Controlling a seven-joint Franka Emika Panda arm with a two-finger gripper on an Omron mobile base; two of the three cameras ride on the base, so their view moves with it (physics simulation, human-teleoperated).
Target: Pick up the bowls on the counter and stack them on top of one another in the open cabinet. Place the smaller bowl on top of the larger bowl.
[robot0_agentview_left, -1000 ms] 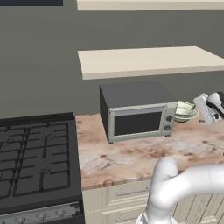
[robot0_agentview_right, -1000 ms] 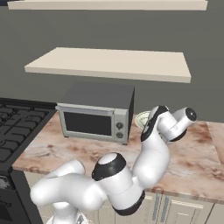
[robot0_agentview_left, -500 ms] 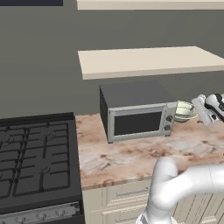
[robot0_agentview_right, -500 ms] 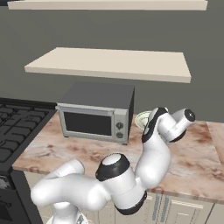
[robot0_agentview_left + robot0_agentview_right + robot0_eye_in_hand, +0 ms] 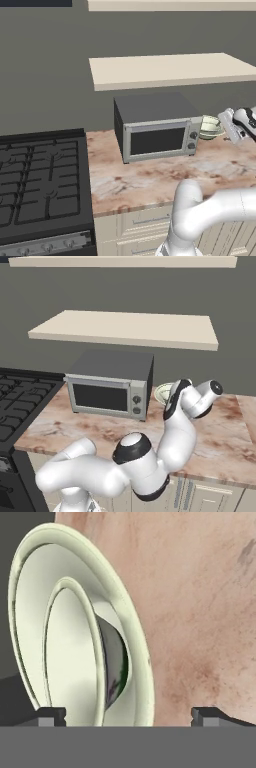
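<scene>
Already the smaller bowl [image 5: 70, 662] sits nested inside the larger bowl [image 5: 132, 637], both between the jaws, which stand wide apart. Beyond them spreads pinkish marbled tabletop [image 5: 200, 612], beside a grey microwave [image 5: 155, 130] under beige shelf boards [image 5: 170, 70].

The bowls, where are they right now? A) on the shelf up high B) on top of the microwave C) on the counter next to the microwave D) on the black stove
C. The bowls sit on the counter just to the right of the microwave, the smaller bowl nested inside the larger bowl.
</scene>
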